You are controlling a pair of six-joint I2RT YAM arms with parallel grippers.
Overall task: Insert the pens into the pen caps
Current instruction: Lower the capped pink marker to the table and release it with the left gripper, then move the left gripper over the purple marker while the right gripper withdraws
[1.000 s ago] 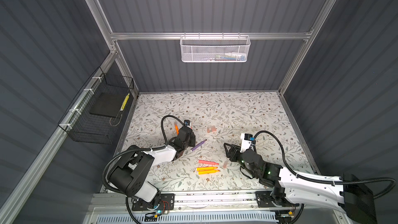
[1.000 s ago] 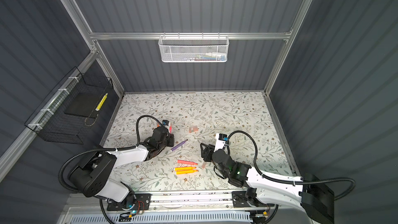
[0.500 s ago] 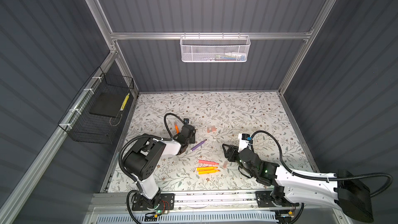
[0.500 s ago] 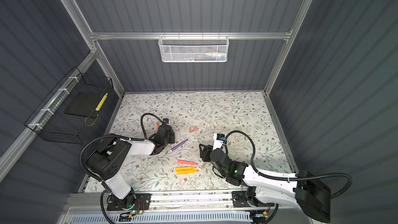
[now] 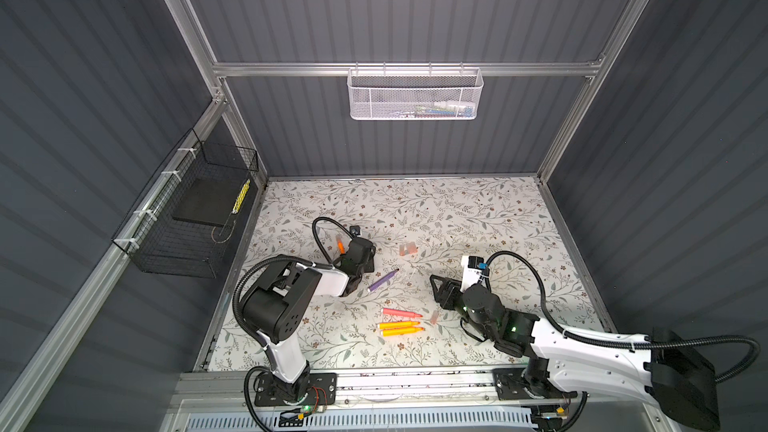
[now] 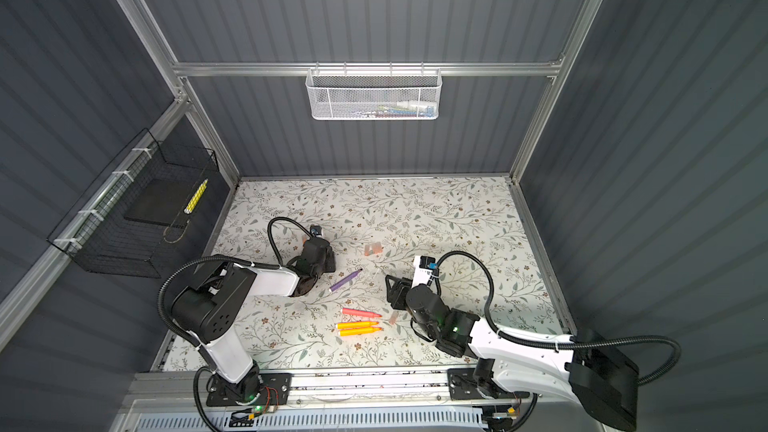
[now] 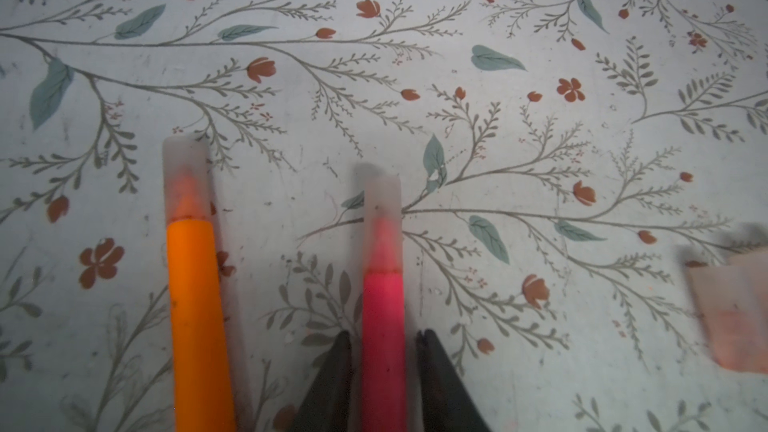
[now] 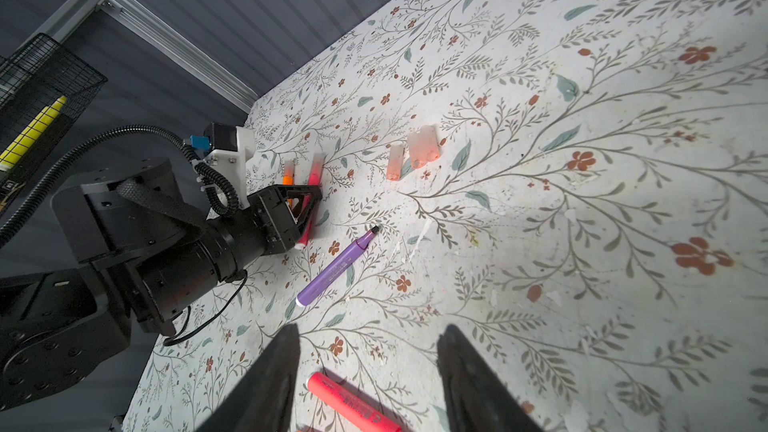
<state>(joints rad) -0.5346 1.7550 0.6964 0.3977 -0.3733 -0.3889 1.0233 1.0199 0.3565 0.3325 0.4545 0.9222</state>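
Note:
In the left wrist view a pink pen (image 7: 382, 326) with a translucent cap (image 7: 381, 218) on its tip lies between the fingers of my left gripper (image 7: 384, 338). The jaws stand slightly open, with a gap on one side. An orange pen (image 7: 197, 305), also capped, lies beside it. A purple pen (image 5: 383, 280), a pink pen (image 5: 401, 312) and two orange pens (image 5: 400, 328) lie uncapped mid-table. Loose pen caps (image 5: 407, 248) sit behind them, and one cap (image 5: 434, 317) lies by the orange pens. My right gripper (image 8: 368, 338) hangs open over the uncapped pink pen (image 8: 353, 403).
A black wire basket (image 5: 187, 218) hangs on the left wall and a white mesh basket (image 5: 415, 95) on the back wall. Metal rails run along the table's front edge (image 5: 374, 380). The left arm's elbow (image 5: 274, 305) stands tall at the front left.
The left jaws were shut on the capped pink pen and now stand slightly apart around it. The left arm's elbow has risen. The right gripper has shifted slightly left.

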